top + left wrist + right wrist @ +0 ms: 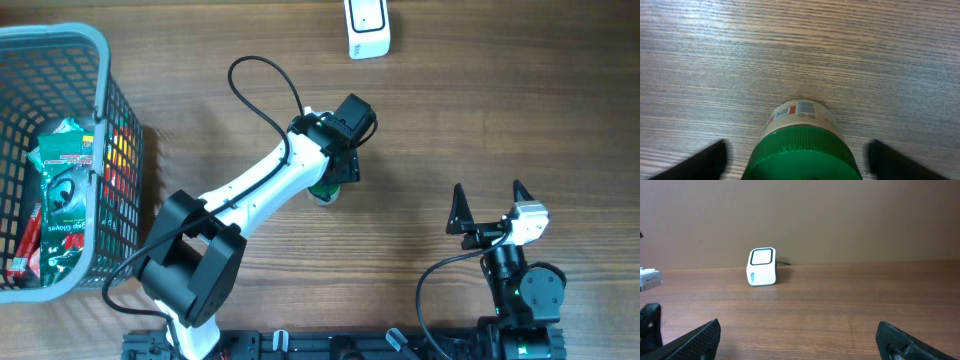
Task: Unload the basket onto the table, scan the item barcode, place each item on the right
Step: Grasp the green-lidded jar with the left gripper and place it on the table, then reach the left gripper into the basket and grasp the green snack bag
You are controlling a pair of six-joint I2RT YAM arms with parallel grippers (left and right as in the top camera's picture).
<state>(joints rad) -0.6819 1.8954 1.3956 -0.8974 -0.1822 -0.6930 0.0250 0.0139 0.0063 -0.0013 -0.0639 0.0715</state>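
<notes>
The item is a jar with a green ribbed cap (802, 152) and a pale label carrying a barcode (806, 107). It rests on the wooden table, cap toward the left wrist camera. My left gripper (797, 150) stands open around the cap, with a gap of table showing on each side between its black fingers (700, 162) and the cap. From overhead the jar (325, 193) peeks out under the left gripper (336, 176). The white barcode scanner (367, 28) (762, 266) stands at the table's far edge. My right gripper (488, 195) (797, 330) is open and holds nothing, near the front right.
A grey wire basket (60, 40) with a green packet (65, 190) and other goods stands at the left edge. The left arm's black cable (262, 95) loops over the table behind the arm.
</notes>
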